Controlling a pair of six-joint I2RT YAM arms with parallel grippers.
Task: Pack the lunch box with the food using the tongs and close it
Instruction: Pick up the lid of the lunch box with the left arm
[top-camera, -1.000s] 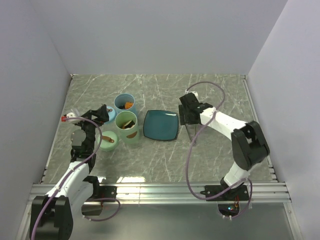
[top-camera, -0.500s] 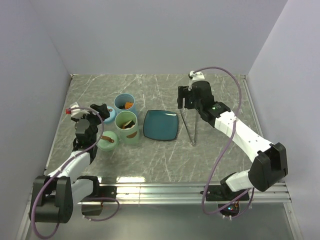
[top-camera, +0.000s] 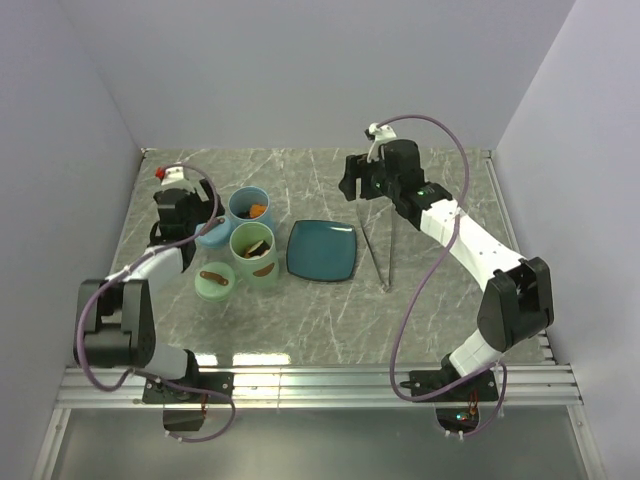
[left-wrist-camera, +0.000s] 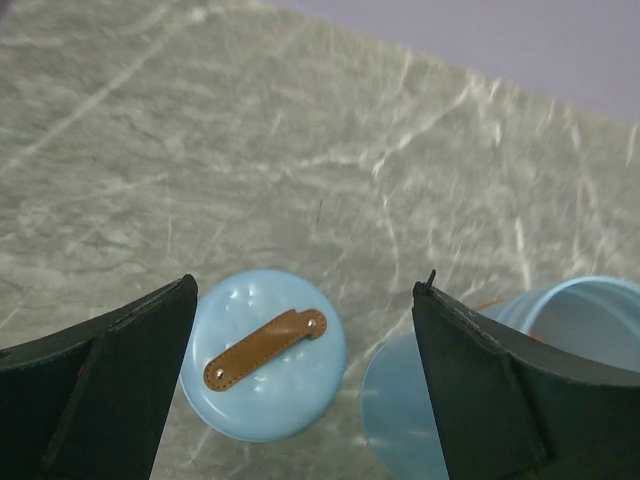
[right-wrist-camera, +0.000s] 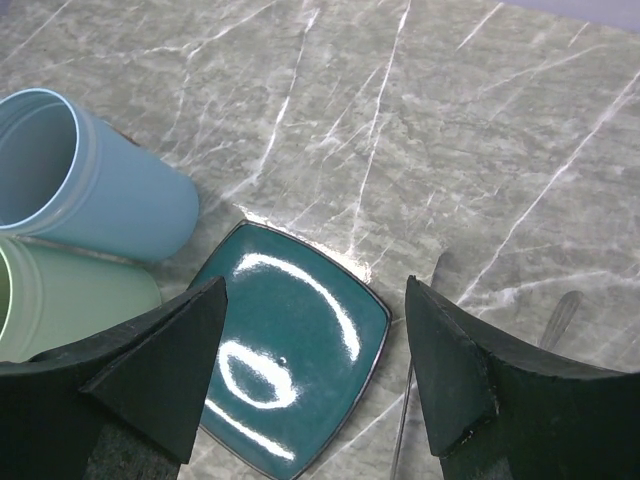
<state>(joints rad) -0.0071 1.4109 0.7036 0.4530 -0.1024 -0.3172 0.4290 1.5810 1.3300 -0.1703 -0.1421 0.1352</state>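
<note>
Marble table (top-camera: 320, 320): two tubs (top-camera: 248, 205), one plate (top-camera: 322, 250), one tongs (top-camera: 380, 260), perhaps two lids (top-camera: 213, 282).

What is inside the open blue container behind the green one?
An orange chunk lies inside the blue container, near its right wall. The rest of the inside is in shadow from above, so any smaller pieces there cannot be seen.

The table (top-camera: 300, 320) looks like smooth grey-green stone veined in white, with a dull sheen. The plate (right-wrist-camera: 295, 345) is glossy with bright highlights, and the tongs (top-camera: 386, 282) are thin bare metal. The lid (left-wrist-camera: 263, 395) looks like smooth matt plastic, crossed by a brown, stitched, leather-like strap (left-wrist-camera: 264, 347).
</note>
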